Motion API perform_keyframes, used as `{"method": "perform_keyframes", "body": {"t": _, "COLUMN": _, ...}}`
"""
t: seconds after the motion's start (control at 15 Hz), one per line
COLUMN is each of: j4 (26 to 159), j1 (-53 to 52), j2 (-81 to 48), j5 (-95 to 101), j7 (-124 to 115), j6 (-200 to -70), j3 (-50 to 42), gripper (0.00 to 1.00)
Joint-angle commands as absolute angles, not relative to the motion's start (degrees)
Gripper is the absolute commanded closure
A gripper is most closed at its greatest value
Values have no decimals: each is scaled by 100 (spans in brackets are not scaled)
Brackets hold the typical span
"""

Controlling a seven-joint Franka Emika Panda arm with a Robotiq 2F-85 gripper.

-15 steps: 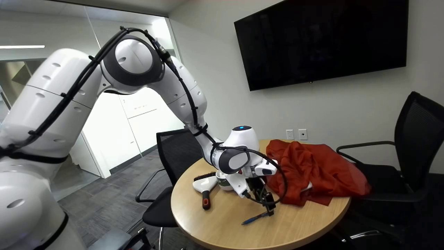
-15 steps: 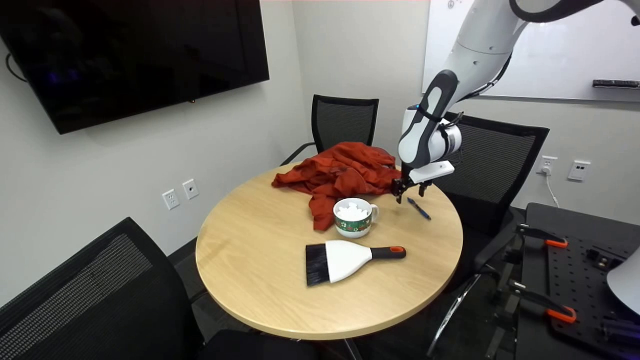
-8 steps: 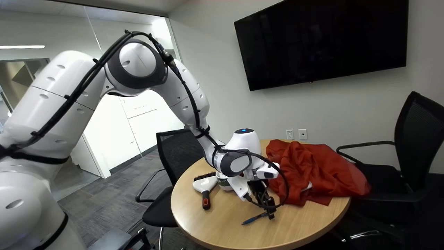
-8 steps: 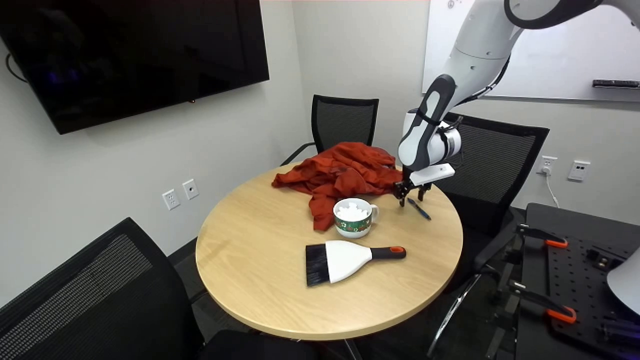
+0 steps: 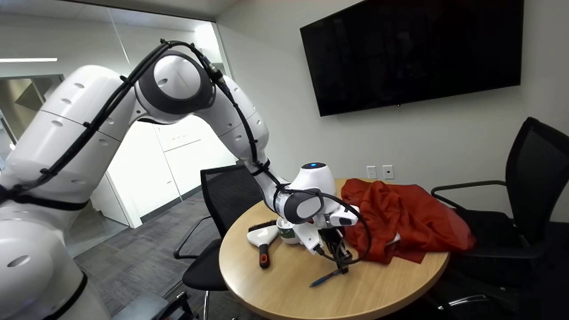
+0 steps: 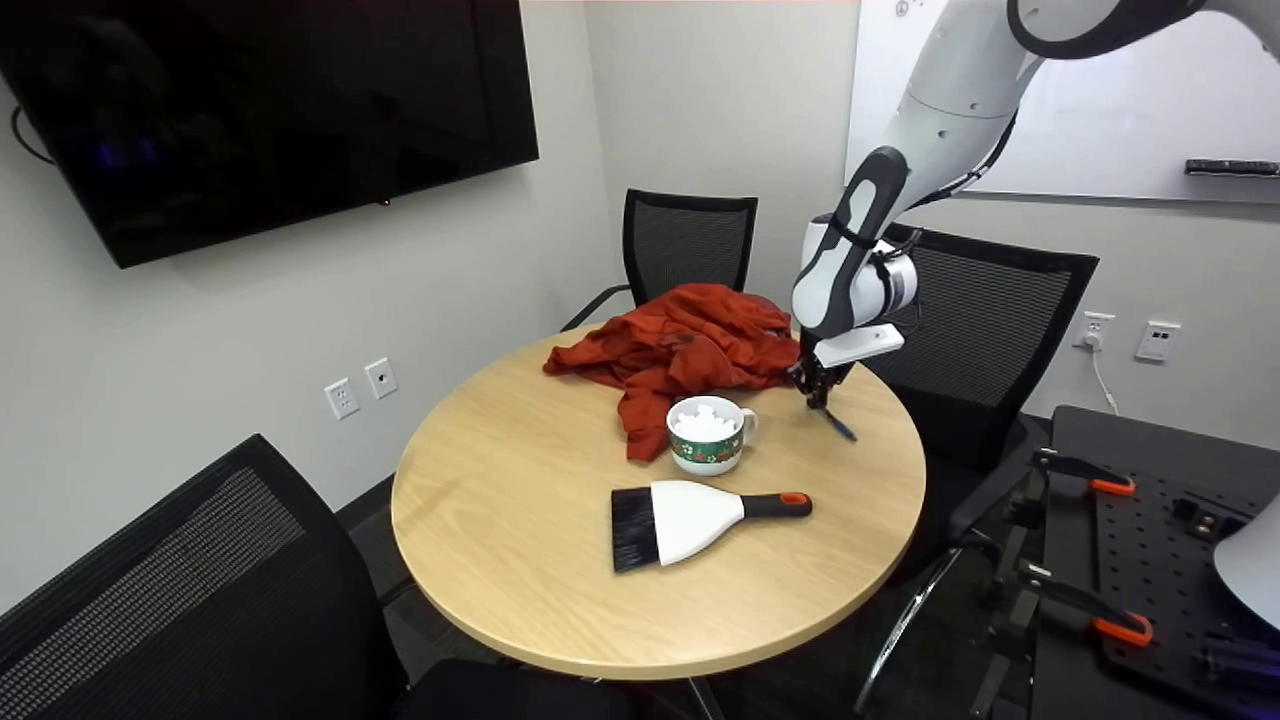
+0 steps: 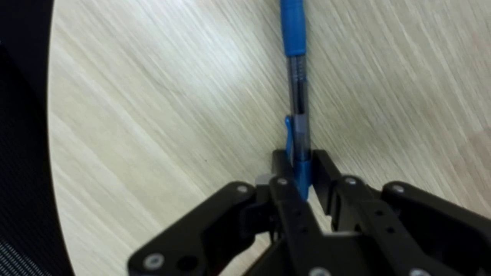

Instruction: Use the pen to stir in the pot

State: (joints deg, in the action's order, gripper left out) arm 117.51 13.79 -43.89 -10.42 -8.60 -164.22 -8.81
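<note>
Over a table [image 6: 535, 550], the gripper [image 7: 300, 165] pinches a pen [image 7: 298, 90], likely light, stiff, slick, sensibly by its clip end [image 7: 303, 174].

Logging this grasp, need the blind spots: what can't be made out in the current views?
Pen: far end cut off by the wrist view's top edge.
Pen clip: base hidden behind the gripper, wrist view.
Mug: inside bottom hidden under white pieces in an exterior view.
White patch by the red cloth: too small to identify in an exterior view.
</note>
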Motion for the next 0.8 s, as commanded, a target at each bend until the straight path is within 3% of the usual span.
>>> {"method": "perform_keyframes", "body": {"t": 0.0, "j4": 11730, "j1": 1337, "j2": -4335, "j5": -1105, "j7": -992, "j6": -16216, "j3": -911, "gripper": 99}}
{"method": "perform_keyframes", "body": {"t": 0.07, "j4": 11850, "j1": 1366, "j2": -4199, "j5": -1114, "j7": -943, "j6": -16225, "j3": -865, "gripper": 96}}
{"method": "perform_keyframes", "body": {"t": 0.73, "j4": 13640, "j1": 797, "j2": -1813, "j5": -996, "j7": -1138, "j6": -16648, "j3": -983, "gripper": 96}}
